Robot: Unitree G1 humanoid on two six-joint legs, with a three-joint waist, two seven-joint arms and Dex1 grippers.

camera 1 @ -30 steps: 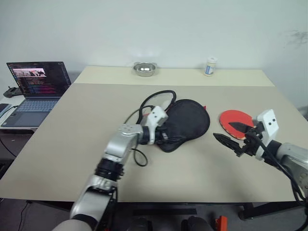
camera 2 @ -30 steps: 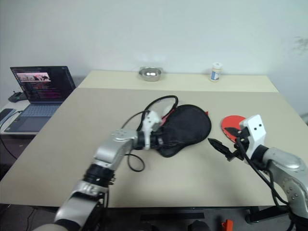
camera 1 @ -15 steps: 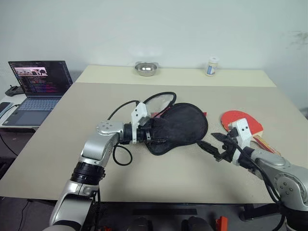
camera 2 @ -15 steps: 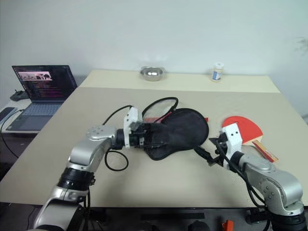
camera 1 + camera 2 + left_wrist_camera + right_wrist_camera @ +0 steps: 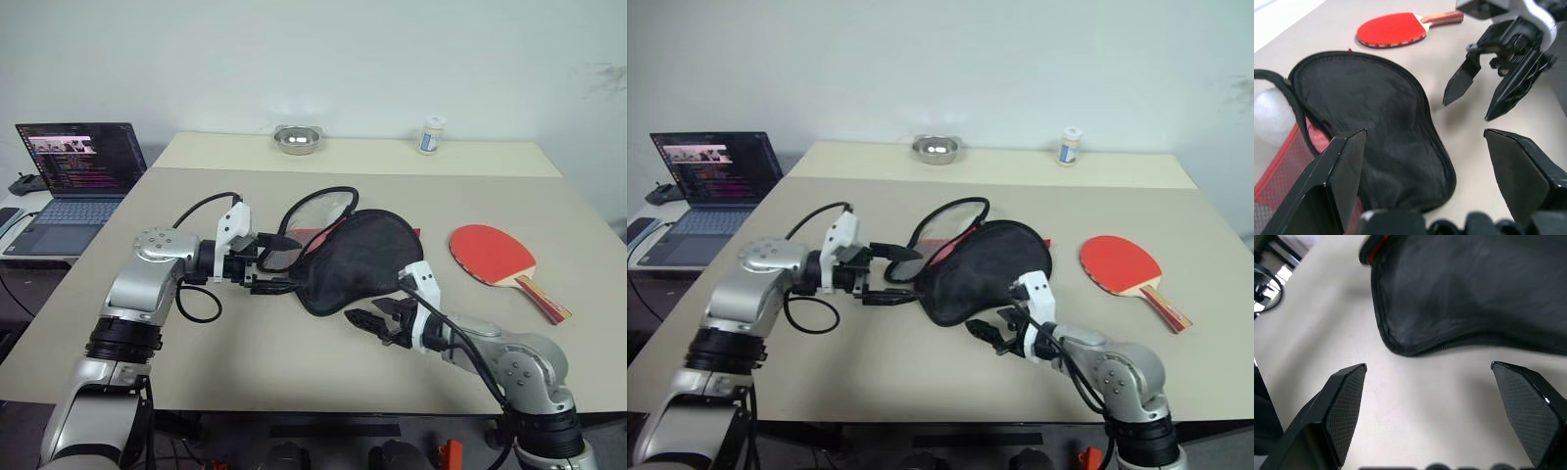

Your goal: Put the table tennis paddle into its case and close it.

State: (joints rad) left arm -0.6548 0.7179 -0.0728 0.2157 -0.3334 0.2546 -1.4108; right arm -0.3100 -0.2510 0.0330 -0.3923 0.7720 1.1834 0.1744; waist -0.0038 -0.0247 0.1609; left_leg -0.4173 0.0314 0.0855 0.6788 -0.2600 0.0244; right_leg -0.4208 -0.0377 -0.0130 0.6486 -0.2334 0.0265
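Note:
The case (image 5: 361, 257) lies black side up in the middle of the table, its flap lifted at the far left to show red lining and mesh (image 5: 1281, 164). My left gripper (image 5: 277, 275) is open just left of the case's narrow end, pointing at it without touching. At the case's near edge my right gripper (image 5: 372, 321) is open too, its fingers just short of the seam (image 5: 1449, 343). The table tennis paddle (image 5: 491, 251) rests red face up to the right of the case, handle toward the front right, away from both grippers.
A metal bowl (image 5: 296, 140) and a small white bottle (image 5: 428, 134) stand at the table's far edge. An open laptop (image 5: 73, 171) sits on a side table to the left. A black cable (image 5: 201, 294) loops from my left arm.
My left gripper has drawn back to the left, off the case's narrow end. My right gripper has swung left and down from beside the paddle to the case's near edge.

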